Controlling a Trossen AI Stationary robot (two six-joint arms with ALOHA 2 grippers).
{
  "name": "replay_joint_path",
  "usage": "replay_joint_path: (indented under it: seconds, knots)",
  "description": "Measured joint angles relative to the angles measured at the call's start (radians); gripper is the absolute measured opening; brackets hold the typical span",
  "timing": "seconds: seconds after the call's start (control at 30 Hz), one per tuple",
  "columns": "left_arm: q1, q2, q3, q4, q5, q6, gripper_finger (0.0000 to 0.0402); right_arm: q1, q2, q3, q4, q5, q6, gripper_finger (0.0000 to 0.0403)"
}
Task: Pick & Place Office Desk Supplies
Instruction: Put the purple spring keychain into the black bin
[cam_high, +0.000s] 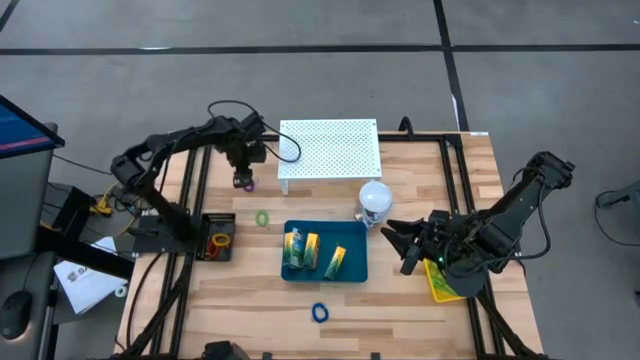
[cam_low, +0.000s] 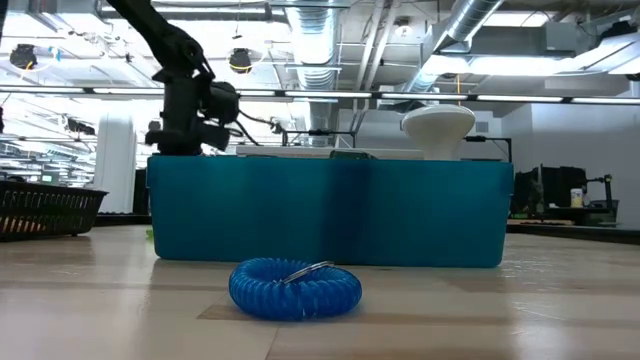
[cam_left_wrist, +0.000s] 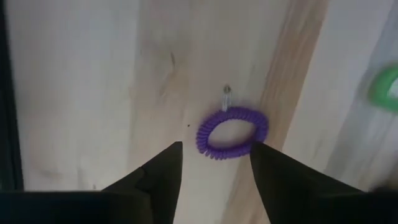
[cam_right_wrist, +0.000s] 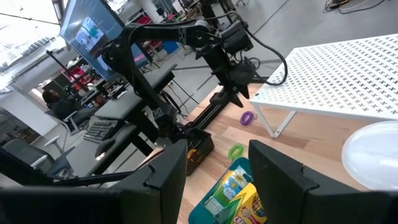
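Left gripper (cam_left_wrist: 214, 171) hangs fingers-down, parted and empty, over purple loop (cam_left_wrist: 232, 132); right gripper (cam_right_wrist: 217, 168) waits, parted, empty.

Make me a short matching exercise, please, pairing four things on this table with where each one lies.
Things:
1. purple loop
2. blue loop
3. crayon box
4. orange loop

Places:
A. in the blue tray
B. in the black basket
C. on bare wood in front of the blue tray
D. on the wood under the left gripper

Pairs: 1-D, 2-C, 3-A, 4-B
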Motion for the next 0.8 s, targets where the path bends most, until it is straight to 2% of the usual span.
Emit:
replay_joint_path:
  seconds: [0.2,0.8]
  knots:
    - [0.0,0.073,0.0,0.006,0.0,0.049,0.0198,0.0,0.0,0.0,-0.025,0.0,0.037,0.0168]
    - [-0.031,0.124,0.0,0.103,0.038,0.043,0.018,0.0,0.0,0.0,-0.079,0.001,0.1,0.0168]
